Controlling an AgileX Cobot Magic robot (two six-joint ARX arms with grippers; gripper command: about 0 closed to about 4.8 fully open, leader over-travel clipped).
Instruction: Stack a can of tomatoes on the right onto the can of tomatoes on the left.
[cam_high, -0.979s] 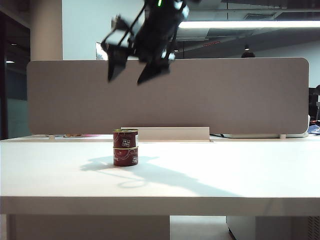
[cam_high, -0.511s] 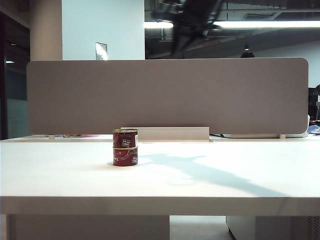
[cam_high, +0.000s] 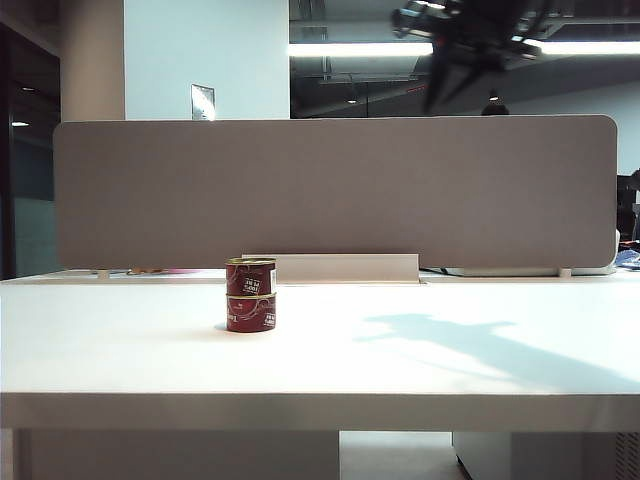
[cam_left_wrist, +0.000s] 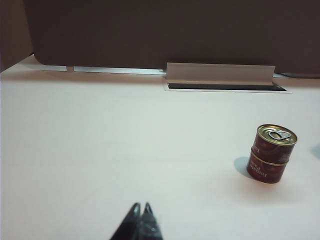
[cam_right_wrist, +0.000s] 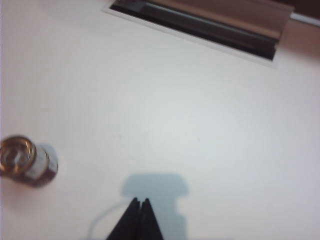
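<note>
Exterior view shows the upper tomato can (cam_high: 250, 276) sitting squarely on the lower tomato can (cam_high: 250, 312) on the white table (cam_high: 420, 360). High above and right of the stack, the right gripper (cam_high: 447, 84) hangs with jaws together, empty. Well off to the left of the stack, the left gripper (cam_left_wrist: 140, 212) is pinched closed, holding nothing.

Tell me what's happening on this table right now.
The stacking looks done: one tomato can sits on the other tomato can on the white table. Neither arm is touching them. The right claw is shut and empty, high above the table to the right of the stack. The left claw is shut too, off to the side of the cans.
</note>
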